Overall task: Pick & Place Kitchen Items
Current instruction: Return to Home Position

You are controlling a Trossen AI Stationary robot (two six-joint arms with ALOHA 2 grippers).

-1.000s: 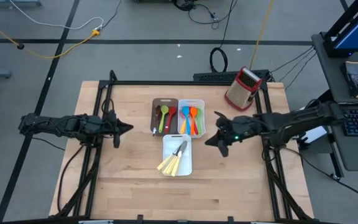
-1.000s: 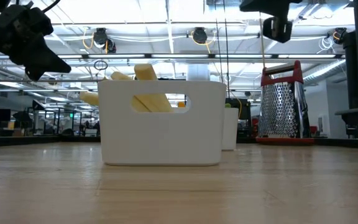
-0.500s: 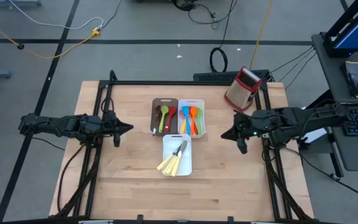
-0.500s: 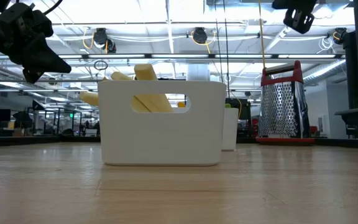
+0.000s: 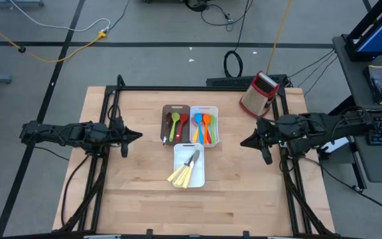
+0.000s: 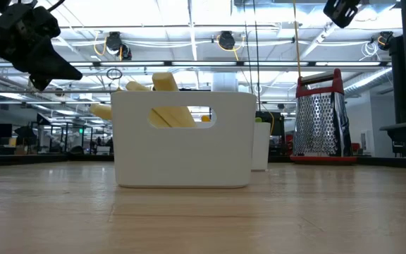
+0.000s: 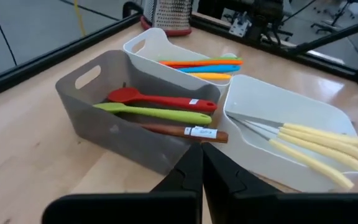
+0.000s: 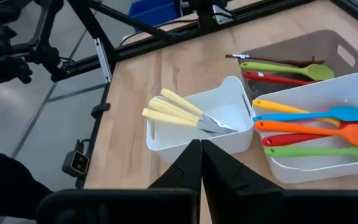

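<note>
Cream-handled knives (image 5: 184, 171) lie in the white bin (image 5: 200, 175); my right gripper (image 5: 246, 141), closed and empty, has pulled back rightward. Left gripper (image 5: 135, 136) waits, closed. Sorting looks done.

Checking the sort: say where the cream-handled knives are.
High view: the knives lie in the small white bin at mid-table, directly below the brown tray and white tray in the picture.
</note>
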